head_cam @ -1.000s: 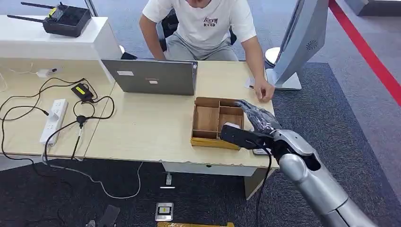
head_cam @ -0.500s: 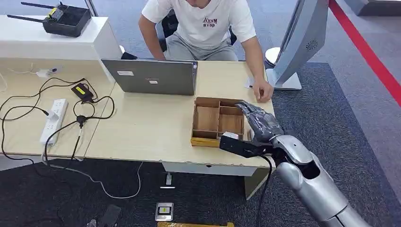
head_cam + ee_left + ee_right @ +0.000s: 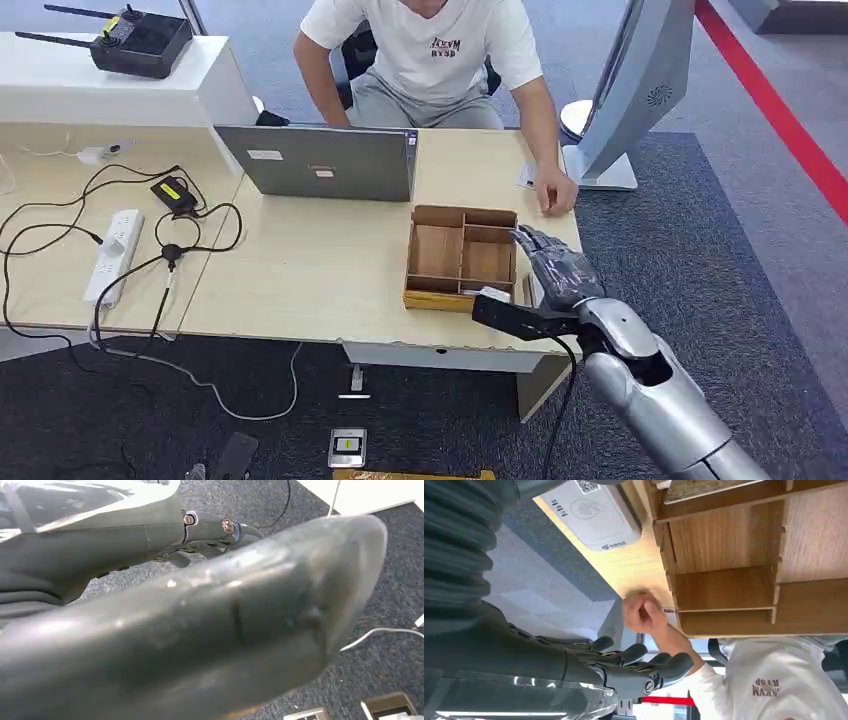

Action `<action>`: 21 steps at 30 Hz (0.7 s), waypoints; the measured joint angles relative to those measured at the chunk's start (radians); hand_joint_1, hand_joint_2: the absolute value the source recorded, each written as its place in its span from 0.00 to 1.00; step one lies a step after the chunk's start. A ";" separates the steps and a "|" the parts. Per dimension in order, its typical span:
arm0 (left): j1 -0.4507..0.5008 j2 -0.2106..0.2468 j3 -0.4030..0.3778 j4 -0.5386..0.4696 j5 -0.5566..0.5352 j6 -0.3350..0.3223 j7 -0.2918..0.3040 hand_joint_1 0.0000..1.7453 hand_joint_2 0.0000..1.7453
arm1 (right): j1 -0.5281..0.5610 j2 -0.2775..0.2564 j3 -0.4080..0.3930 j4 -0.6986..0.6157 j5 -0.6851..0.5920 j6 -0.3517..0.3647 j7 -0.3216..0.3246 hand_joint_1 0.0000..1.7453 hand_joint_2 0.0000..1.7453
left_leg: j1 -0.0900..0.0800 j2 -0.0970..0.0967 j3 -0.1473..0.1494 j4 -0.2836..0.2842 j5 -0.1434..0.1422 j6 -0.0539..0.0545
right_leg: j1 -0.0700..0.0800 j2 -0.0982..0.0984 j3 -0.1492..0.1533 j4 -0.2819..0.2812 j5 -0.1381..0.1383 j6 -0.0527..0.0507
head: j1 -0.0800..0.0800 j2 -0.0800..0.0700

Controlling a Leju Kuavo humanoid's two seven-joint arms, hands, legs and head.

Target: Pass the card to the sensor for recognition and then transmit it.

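A pale wood table [image 3: 320, 280] is seen under a brown wooden tray [image 3: 460, 262] and a grey laptop [image 3: 320, 162]. The sensor [image 3: 591, 512] is white with grey markings. The right hand [image 3: 555, 270] is dark grey, its arm silver. The carpet [image 3: 700, 250] is dark grey, with a red stripe [image 3: 775, 105] on the lighter floor beyond it.

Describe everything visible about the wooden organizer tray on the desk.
The wooden organizer tray is a shallow, open-topped box of light brown wood, split by thin partitions into several compartments. It lies flat near the front right corner of the pale desk, in front of the grey laptop. In the head view its compartments look mostly empty; the right wrist view shows something flat in one slot, too cropped to identify. The right hand hovers at its right side, and contact cannot be judged.
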 joint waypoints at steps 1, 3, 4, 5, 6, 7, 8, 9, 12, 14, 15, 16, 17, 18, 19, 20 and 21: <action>0.000 0.000 0.000 0.000 0.000 0.000 0.000 0.00 0.00 | 0.000 0.000 0.000 0.006 0.000 -0.001 0.000 0.00 1.00 | 0.000 0.000 0.000 0.000 0.000 0.000 | 0.000 0.000 0.000 0.000 0.000 0.000 | 0.000 0.000; 0.000 0.000 0.000 0.000 -0.002 -0.001 0.002 0.00 0.00 | 0.002 0.001 0.000 0.014 0.000 -0.002 -0.001 0.00 1.00 | 0.000 0.000 0.000 0.000 0.000 0.000 | 0.000 0.000 0.000 0.000 0.000 0.000 | 0.000 0.000; 0.000 0.000 0.000 0.000 -0.002 -0.001 0.002 0.00 0.00 | 0.002 0.002 0.000 0.019 0.000 -0.003 -0.002 0.00 1.00 | 0.000 0.000 0.000 0.000 0.000 0.000 | 0.000 0.000 0.000 0.000 0.000 0.000 | 0.000 0.000; 0.000 -0.001 0.000 0.000 -0.002 -0.002 0.002 0.00 0.00 | 0.003 0.003 0.000 0.023 0.000 -0.003 -0.002 0.00 1.00 | 0.000 0.000 0.000 0.000 0.000 0.000 | 0.000 0.000 0.000 0.000 0.000 0.000 | 0.000 0.000; 0.000 -0.001 0.000 0.000 -0.002 -0.002 0.002 0.00 0.00 | 0.004 0.004 0.000 0.026 0.000 -0.003 -0.002 0.00 1.00 | 0.000 0.000 0.000 0.000 0.000 0.000 | 0.000 0.000 0.000 0.000 0.000 0.000 | 0.000 0.000; 0.000 -0.001 0.000 0.000 -0.002 -0.003 0.002 0.00 0.00 | 0.005 0.005 0.000 0.029 0.000 -0.003 -0.002 0.00 1.00 | 0.000 0.000 0.000 0.000 0.000 0.000 | 0.000 0.000 0.000 0.000 0.000 0.000 | 0.000 0.000; 0.000 -0.001 0.000 0.000 -0.003 -0.003 0.002 0.00 0.00 | 0.005 0.005 0.001 0.031 0.000 -0.003 -0.002 0.00 1.00 | 0.000 0.000 0.000 0.000 0.000 0.000 | 0.000 0.000 0.000 0.000 0.000 0.000 | 0.000 0.000; 0.000 -0.001 0.000 0.000 -0.003 -0.003 0.002 0.00 0.00 | 0.005 0.005 0.000 0.035 0.000 -0.004 -0.003 0.00 1.00 | 0.000 0.000 0.000 0.000 0.000 0.000 | 0.000 0.000 0.000 0.000 0.000 0.000 | 0.000 0.000; 0.000 -0.001 0.000 0.000 -0.003 -0.003 0.002 0.00 0.00 | 0.004 0.010 0.000 0.048 -0.001 -0.008 -0.011 0.00 1.00 | 0.000 0.000 0.000 0.000 0.000 0.000 | 0.000 0.000 0.000 0.000 0.000 0.000 | 0.000 0.000; 0.000 -0.001 0.000 0.000 -0.003 -0.003 0.002 0.00 0.00 | 0.002 0.015 0.001 0.060 -0.001 -0.013 -0.019 0.00 1.00 | 0.000 0.000 0.000 0.000 0.000 0.000 | 0.000 0.000 0.000 0.000 0.000 0.000 | 0.000 0.000; 0.000 -0.001 0.000 0.000 -0.003 -0.003 0.002 0.00 0.00 | -0.001 0.018 0.001 0.067 -0.001 -0.015 -0.023 0.00 1.00 | 0.000 0.000 0.000 0.000 0.000 0.000 | 0.000 0.000 0.000 0.000 0.000 0.000 | 0.000 0.000; 0.000 -0.001 0.000 0.000 -0.003 -0.003 0.002 0.00 0.00 | -0.004 0.021 0.002 0.074 0.000 -0.019 -0.026 0.00 1.00 | 0.000 0.000 0.000 0.000 0.000 0.000 | 0.000 0.000 0.000 0.000 0.000 0.000 | 0.000 0.000; 0.000 -0.001 0.000 0.000 -0.003 -0.003 0.002 0.00 0.00 | -0.007 0.024 0.002 0.081 0.000 -0.022 -0.029 0.00 1.00 | 0.000 0.000 0.000 0.000 0.000 0.000 | 0.000 0.000 0.000 0.000 0.000 0.000 | 0.000 0.000; 0.000 -0.001 0.000 0.000 -0.005 -0.003 0.002 0.00 0.00 | -0.009 0.027 0.002 0.086 0.000 -0.025 -0.034 0.00 1.00 | 0.000 0.000 0.000 0.000 0.000 0.000 | 0.000 0.000 0.000 0.000 0.000 0.000 | 0.000 0.000; 0.000 -0.001 0.000 0.000 -0.006 -0.003 0.002 0.00 0.00 | -0.013 0.032 0.003 0.093 0.000 -0.029 -0.036 0.00 1.00 | 0.000 0.000 0.000 0.000 0.000 0.000 | 0.000 0.000 0.000 0.000 0.000 0.000 | 0.000 0.000; 0.000 -0.001 0.000 0.000 -0.007 -0.003 0.002 0.00 0.00 | -0.016 0.036 0.003 0.100 0.000 -0.032 -0.037 0.00 1.00 | 0.000 0.000 0.000 0.000 0.000 0.000 | 0.000 0.000 0.000 0.000 0.000 0.000 | 0.000 0.000; 0.000 -0.001 -0.001 0.000 -0.009 -0.003 0.002 0.00 0.00 | -0.019 0.040 0.003 0.106 0.000 -0.035 -0.039 0.00 1.00 | 0.000 0.000 0.000 0.000 0.000 0.000 | 0.000 0.000 0.000 0.000 0.000 0.000 | 0.000 0.000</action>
